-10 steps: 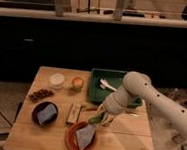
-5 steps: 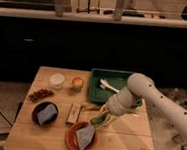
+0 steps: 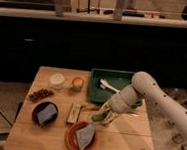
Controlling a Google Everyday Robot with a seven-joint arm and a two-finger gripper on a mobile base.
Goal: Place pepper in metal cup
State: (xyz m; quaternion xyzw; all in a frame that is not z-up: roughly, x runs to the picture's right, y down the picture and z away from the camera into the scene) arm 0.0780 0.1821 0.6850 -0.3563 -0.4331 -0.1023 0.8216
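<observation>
My gripper (image 3: 102,117) hangs down from the white arm (image 3: 150,93) over the middle of the wooden table (image 3: 125,143), just in front of the green tray. A small dark-green pepper (image 3: 97,118) sits between its fingertips, well above the table, and the fingers look shut on it. A small wooden block is on the table a short way left of the gripper. The pepper is apart from the cup.
An orange plate (image 3: 72,140) with a folded grey-blue cloth lies just below the gripper. A dark plate (image 3: 35,114) with another cloth is at the left. A white cup (image 3: 57,80), a greenish cup with orange top (image 3: 76,83), a green tray (image 3: 96,92) and brown nuts (image 3: 40,93) are further back.
The arm's elbow has shifted slightly to the right. The gripper stays almost in the same spot with the pepper in it.
</observation>
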